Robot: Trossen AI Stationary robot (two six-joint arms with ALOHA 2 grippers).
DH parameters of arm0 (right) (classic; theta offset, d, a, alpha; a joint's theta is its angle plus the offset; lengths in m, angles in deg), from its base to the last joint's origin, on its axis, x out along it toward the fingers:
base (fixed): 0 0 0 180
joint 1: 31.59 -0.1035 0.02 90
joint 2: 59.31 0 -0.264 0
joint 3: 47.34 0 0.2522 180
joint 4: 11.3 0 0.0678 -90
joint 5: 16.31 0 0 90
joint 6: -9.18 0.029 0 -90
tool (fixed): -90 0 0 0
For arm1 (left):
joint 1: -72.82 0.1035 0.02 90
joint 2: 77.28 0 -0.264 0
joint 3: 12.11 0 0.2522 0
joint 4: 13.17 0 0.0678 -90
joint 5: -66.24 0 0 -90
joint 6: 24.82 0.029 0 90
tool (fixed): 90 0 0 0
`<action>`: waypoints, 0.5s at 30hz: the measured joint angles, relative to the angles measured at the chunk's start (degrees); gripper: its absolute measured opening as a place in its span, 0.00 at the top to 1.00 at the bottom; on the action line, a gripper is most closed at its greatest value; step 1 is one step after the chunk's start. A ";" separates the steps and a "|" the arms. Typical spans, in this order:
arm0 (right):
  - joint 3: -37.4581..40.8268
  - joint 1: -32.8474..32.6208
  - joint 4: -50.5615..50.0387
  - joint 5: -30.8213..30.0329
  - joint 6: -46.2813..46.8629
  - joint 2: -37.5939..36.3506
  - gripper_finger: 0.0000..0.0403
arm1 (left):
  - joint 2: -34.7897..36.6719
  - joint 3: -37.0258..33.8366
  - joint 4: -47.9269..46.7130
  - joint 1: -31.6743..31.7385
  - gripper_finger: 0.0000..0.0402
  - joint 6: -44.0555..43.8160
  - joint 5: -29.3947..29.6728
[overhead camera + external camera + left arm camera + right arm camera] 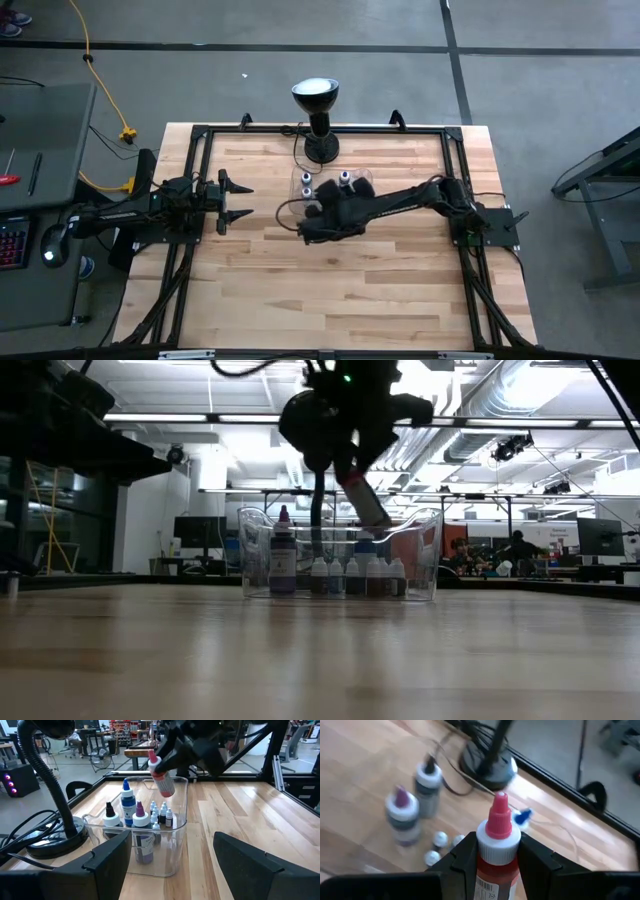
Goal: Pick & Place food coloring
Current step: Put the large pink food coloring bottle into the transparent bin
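A red food coloring bottle (162, 777) with a pink tip and white collar hangs tilted over the clear plastic tray (175, 827), with my right gripper (495, 847) shut on it. The tray (300, 186) stands mid-table in front of the black lamp. In it stand a black-tipped bottle (110, 815), a blue one (128, 802), a purple-tipped one (140, 817) and several tiny white-capped bottles (161, 815). My left gripper (238, 200) waits open at the table's left, pointing level at the tray. My right gripper pinches the red bottle's body (495, 870) between its two fingers (462, 855), just below the white collar. It reaches in from the table's right, slanting downward. The bottle is lifted clear above the tray (340, 555), tilted, with its pink tip (500, 802) uppermost.
The black gooseneck lamp (316, 100) stands on its round base just beyond the tray, its cable (295, 150) trailing beside the tray. A black frame (200, 135) borders the wooden tabletop. Bare wood lies on the near half of the table.
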 joint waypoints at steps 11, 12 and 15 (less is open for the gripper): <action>16.41 -2.25 19.94 -6.29 0.09 -8.59 0.74 | 0.02 0.00 0.02 0.01 0.31 -0.01 0.00; 18.79 -2.28 24.05 -6.98 -1.33 -9.52 0.74 | 0.02 0.00 0.02 0.01 0.31 -0.01 0.00; 25.27 -2.53 34.59 -8.63 -5.75 -10.95 0.74 | 0.02 0.00 0.00 0.00 0.31 -0.01 0.00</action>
